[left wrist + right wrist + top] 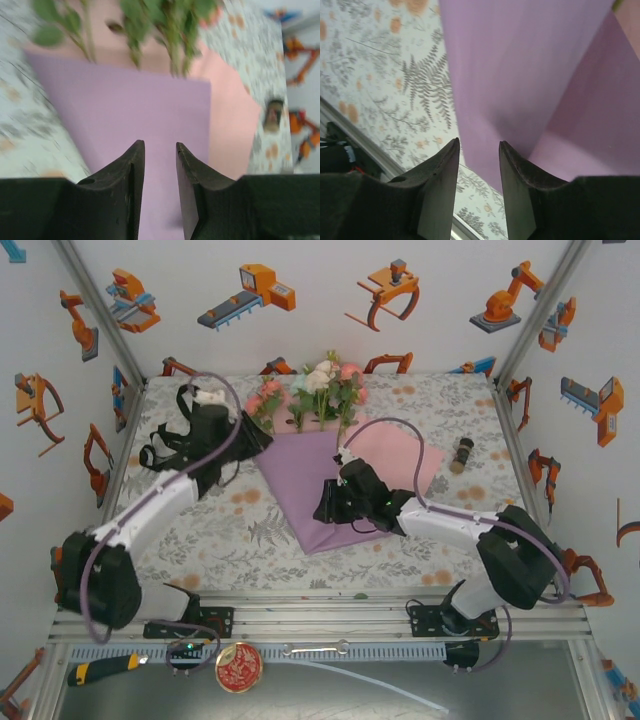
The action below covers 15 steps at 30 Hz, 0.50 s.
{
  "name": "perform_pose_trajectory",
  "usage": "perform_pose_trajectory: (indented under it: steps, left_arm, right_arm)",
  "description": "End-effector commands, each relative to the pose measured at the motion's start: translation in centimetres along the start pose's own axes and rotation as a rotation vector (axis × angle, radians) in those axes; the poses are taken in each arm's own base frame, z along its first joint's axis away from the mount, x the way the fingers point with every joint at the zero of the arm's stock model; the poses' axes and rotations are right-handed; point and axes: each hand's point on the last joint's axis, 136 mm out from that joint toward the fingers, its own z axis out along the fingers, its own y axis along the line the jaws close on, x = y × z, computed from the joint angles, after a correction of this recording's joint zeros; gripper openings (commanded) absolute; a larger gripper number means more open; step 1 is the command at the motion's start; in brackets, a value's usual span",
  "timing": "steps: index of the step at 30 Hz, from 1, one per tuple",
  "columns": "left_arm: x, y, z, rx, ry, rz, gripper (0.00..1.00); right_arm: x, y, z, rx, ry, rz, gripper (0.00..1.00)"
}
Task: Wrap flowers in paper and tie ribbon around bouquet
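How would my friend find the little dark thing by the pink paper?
Look at the flowery tablecloth, right half. Past the pink corner of the paper, toward the right wall, sits a small dark brown stub. Nothing else there is dark and alone.

Left gripper (pixel 159 145) and right gripper (pixel 478 142) — both stand narrowly parted.

No writing, label or number is legible here.

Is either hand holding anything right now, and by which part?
Nothing is held. The left hand and right hand both stand open over the lilac-purple paper sheet, gaps empty.
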Motion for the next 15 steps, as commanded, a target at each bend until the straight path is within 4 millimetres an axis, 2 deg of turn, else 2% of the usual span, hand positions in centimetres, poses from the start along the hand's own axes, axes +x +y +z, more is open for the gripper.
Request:
perform_pose_trajectory:
  steps: [1,3,5,8,10,13,15]
  left_arm:
    - [7.9,2.9,-1.7,-0.138,0.136,0.060,0.35]
    - [10.7,1.8,-2.5,-0.088,0.179,0.084,0.34]
    - [13.2,0.6,-2.6,-0.042,0.239,0.109,0.35]
    - [16.2,-1.0,-1.7,-0.014,0.330,0.162,0.36]
    - [17.7,-2.4,-0.9,0.006,0.378,0.216,0.37]
    - [19.7,-4.7,0.8,0.032,0.424,0.310,0.36]
    - [20.7,-5.5,1.9,0.023,0.441,0.340,0.36]
  right_arm:
    - [2.3,-3.2,0.7,0.113,0.080,0.009,0.37]
    - [2.8,-4.9,0.8,0.144,0.096,0.044,0.36]
    - [2.7,-5.0,0.6,0.126,0.104,0.061,0.35]
    - [0.8,-3.9,-1.2,0.071,0.049,0.049,0.37]
    - [-0.9,-4.8,-3.4,0.097,-0.011,0.041,0.41]
    - [-3.1,-10.2,-7.7,0.283,-0.121,0.080,0.57]
    - [-4.3,-14.4,-10.9,0.427,-0.191,0.119,0.78]
